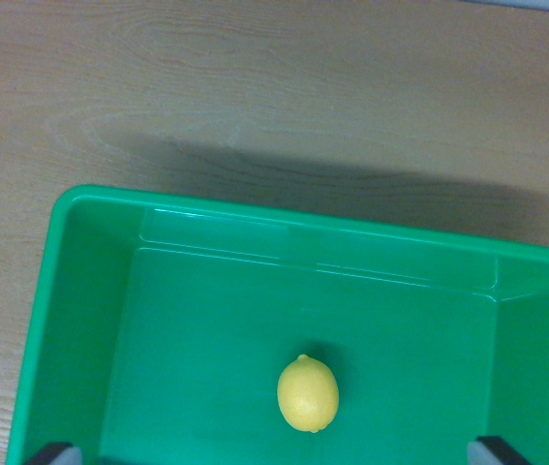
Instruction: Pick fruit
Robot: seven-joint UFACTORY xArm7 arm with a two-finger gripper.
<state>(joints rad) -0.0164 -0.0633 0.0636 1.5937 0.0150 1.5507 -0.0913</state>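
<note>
A yellow lemon (308, 394) lies on the floor of a green plastic bin (90, 291), a little below the bin's middle in the wrist view. Only the two dark fingertips of my gripper (279, 453) show, one at the bottom left corner (56, 453) and one at the bottom right (502, 450). They stand far apart, so the gripper is open and holds nothing. The lemon sits just above the line between the fingertips, roughly midway, and nothing touches it.
The bin rests on a light wooden table (255, 87), which fills the upper half of the view. The bin's far wall (318, 247) and its side walls enclose the lemon. A dark shadow falls on the table behind the bin.
</note>
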